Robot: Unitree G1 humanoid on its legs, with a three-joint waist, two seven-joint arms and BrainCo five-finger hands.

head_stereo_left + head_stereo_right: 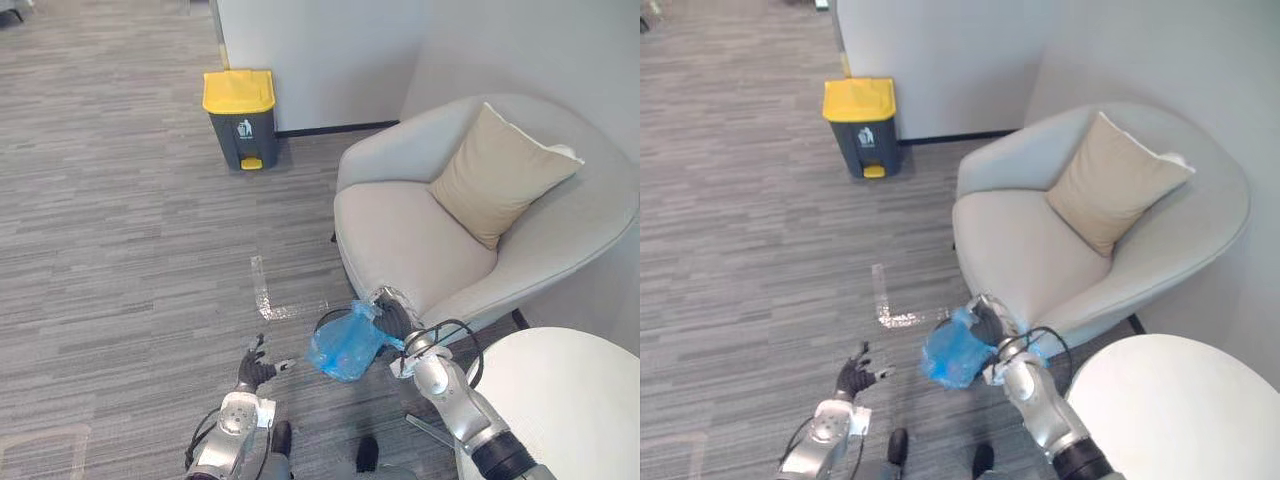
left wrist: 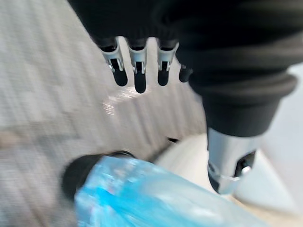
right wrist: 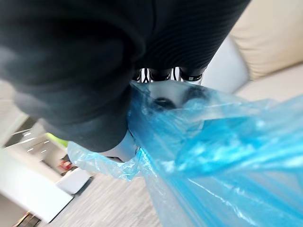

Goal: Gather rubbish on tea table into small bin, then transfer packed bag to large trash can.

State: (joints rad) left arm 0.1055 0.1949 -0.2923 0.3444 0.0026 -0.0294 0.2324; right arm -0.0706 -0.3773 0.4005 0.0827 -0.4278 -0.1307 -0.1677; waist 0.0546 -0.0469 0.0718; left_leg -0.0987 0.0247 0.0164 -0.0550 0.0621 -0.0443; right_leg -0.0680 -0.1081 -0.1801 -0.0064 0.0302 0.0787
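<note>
One bag (image 1: 345, 348) in right robot hand (image 1: 393, 318)

One bag (image 1: 345, 347), two bins (one yellow-lidded, one small and black), one armchair (image 1: 400, 240), one cushion (image 1: 500, 175), one table (image 1: 570, 400).

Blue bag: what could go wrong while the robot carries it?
The blue bag hangs from the right hand alone, so the thin plastic might slip or tear. The trash can stands far off, its yellow lid shut; the open left hand may have to lift it.
</note>
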